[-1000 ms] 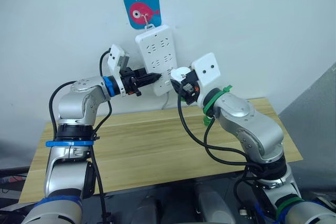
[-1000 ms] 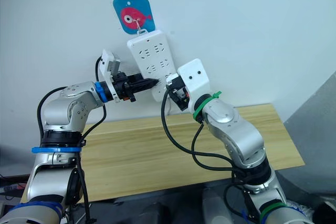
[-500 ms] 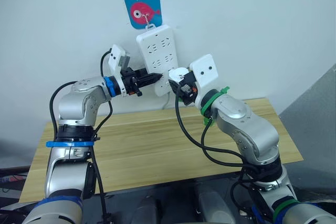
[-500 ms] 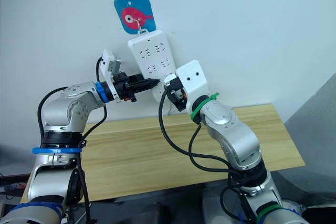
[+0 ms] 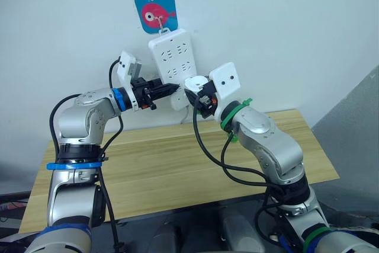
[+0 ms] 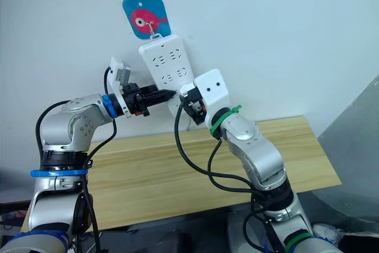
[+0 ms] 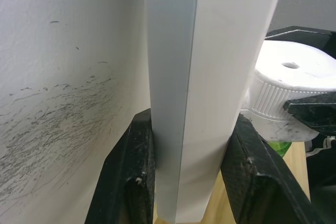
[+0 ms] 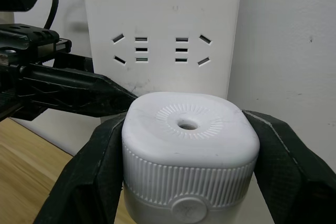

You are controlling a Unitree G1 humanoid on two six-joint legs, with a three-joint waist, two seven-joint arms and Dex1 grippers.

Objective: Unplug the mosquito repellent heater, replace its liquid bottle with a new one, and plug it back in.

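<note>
The white power strip point(image 5: 172, 65) hangs tilted on the wall from a hook on a blue fish plaque point(image 5: 155, 10), above the wooden table point(image 5: 172, 164). The left gripper point(image 5: 172, 89) clamps the strip's lower edge, one black finger point(image 7: 131, 177) on each side of it. The mosquito repellent heater point(image 8: 190, 150) sits at the strip's lower end, pinched between the right gripper point(image 8: 189, 182)'s two fingers point(image 8: 286, 166), which press its ribbed sides. A green bottle point(image 7: 278, 147) peeks below the heater.
</note>
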